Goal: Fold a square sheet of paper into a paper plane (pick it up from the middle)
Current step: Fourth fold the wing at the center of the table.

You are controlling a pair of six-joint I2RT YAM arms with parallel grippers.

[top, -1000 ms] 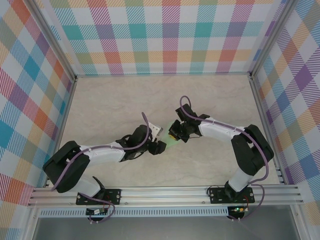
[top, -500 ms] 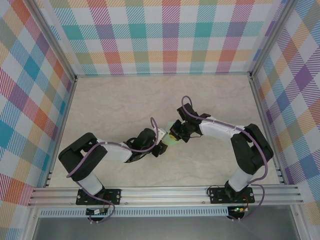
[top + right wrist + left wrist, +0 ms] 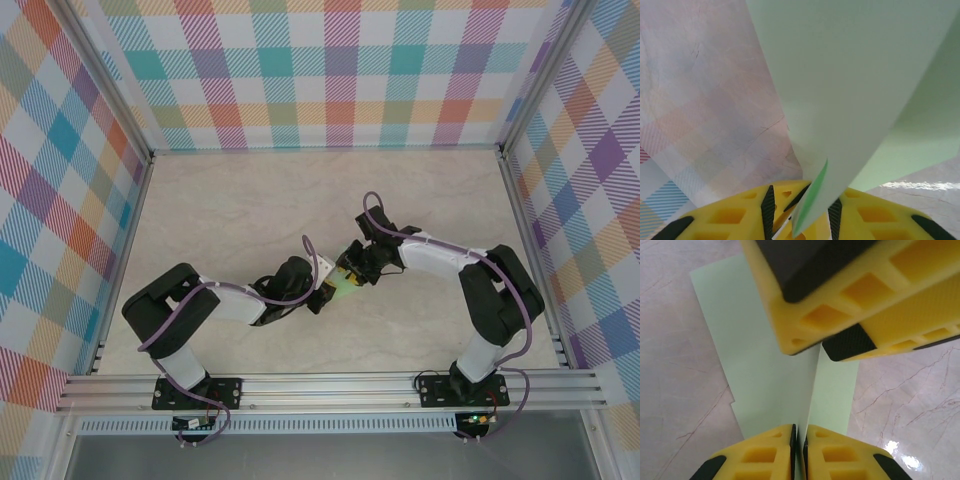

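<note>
The sheet of paper (image 3: 346, 284) is pale green and folded narrow, with a centre crease standing up off the table. In the left wrist view the paper (image 3: 765, 370) lies flat on both sides of the raised fold, and my left gripper (image 3: 799, 427) is shut on that fold. The left gripper (image 3: 328, 290) meets the paper from the left in the top view. My right gripper (image 3: 350, 270) is just above and right of it, its yellow fingers (image 3: 840, 300) close over the far end. Up close, the right gripper (image 3: 802, 200) stands open around a loose flap of the paper (image 3: 855, 75).
The marble-patterned tabletop (image 3: 230, 210) stretches bare around the two arms. Checked walls (image 3: 330, 70) and aluminium rails (image 3: 330, 385) enclose it. The two grippers are nearly touching at the table's middle.
My left arm shifted a little at the paper and its jaws closed on the raised fold. The right gripper, shut on the paper before, has opened its jaws.
</note>
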